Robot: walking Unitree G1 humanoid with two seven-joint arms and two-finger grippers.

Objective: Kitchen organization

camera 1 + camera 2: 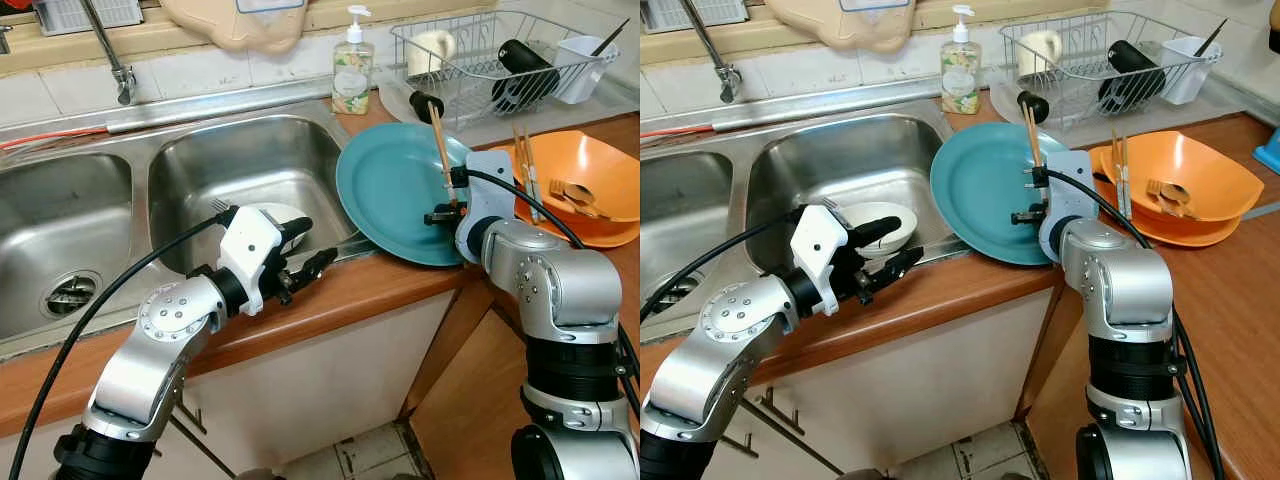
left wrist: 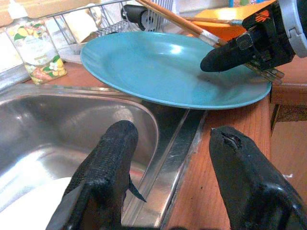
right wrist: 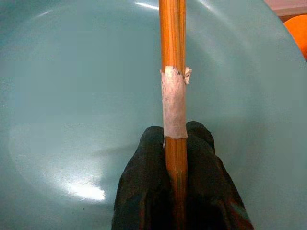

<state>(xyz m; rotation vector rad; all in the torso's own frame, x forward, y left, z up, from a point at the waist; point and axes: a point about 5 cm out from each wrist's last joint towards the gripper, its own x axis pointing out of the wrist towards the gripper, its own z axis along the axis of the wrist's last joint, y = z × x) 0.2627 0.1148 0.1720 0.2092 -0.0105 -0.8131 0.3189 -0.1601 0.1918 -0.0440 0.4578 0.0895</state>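
- Right gripper (image 1: 441, 212) is clamped on a pair of wooden chopsticks (image 3: 173, 62) – fingers pinch the sticks just below a pale tape band, held over the teal plate (image 1: 395, 190).
- The plate sits half on the counter, its left rim overhanging the sink (image 1: 250, 165) edge.
- Left gripper (image 1: 300, 255) hovers at the near edge of the sink, fingers spread, holding nothing; a white bowl (image 1: 875, 222) with a fork lies in the basin just beyond it.
- Dish rack (image 1: 470, 60) at far right already holds a mug, a black item and a white cup.
- Orange bowl (image 1: 585, 185) to the right still carries loose cutlery and another pair of chopsticks.
- Judgement: early to mid task – one utensil lifted, but plate, both bowls and remaining cutlery are not yet sorted.
- Soap bottle (image 1: 352, 65) stands behind the plate, untouched.
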